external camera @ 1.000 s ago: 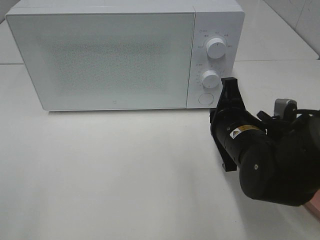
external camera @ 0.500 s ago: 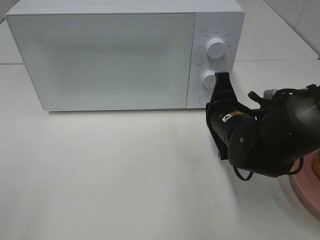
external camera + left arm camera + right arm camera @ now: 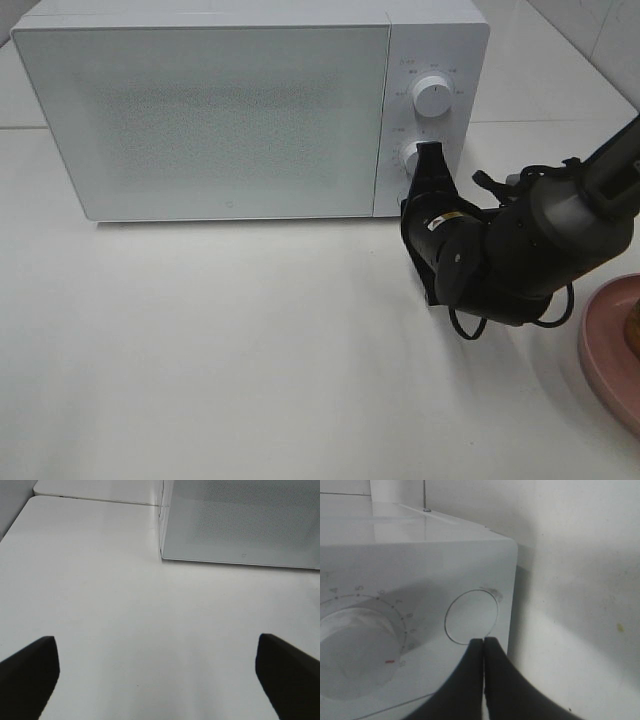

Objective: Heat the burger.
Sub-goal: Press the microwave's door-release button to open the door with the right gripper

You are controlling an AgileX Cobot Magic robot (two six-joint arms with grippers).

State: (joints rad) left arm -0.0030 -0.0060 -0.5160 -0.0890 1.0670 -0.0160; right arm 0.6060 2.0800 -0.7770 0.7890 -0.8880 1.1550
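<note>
Right gripper (image 3: 483, 641): fingers pressed together, and we see the tips at the rim of the microwave's (image 3: 220, 110) round button (image 3: 471, 616).
Left gripper (image 3: 160, 680): spread wide over the table (image 3: 125, 605), holding nothing.
Burger (image 3: 634, 330): we catch only a golden-brown sliver on the pink plate (image 3: 605, 350), well apart from the microwave.

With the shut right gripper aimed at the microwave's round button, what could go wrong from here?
1. The right gripper lines up with the rim of the round button, not its middle, so a push may slip off toward the panel's outer edge.
2. The pink plate lies close beside that arm, so a swing back might knock it.
</note>
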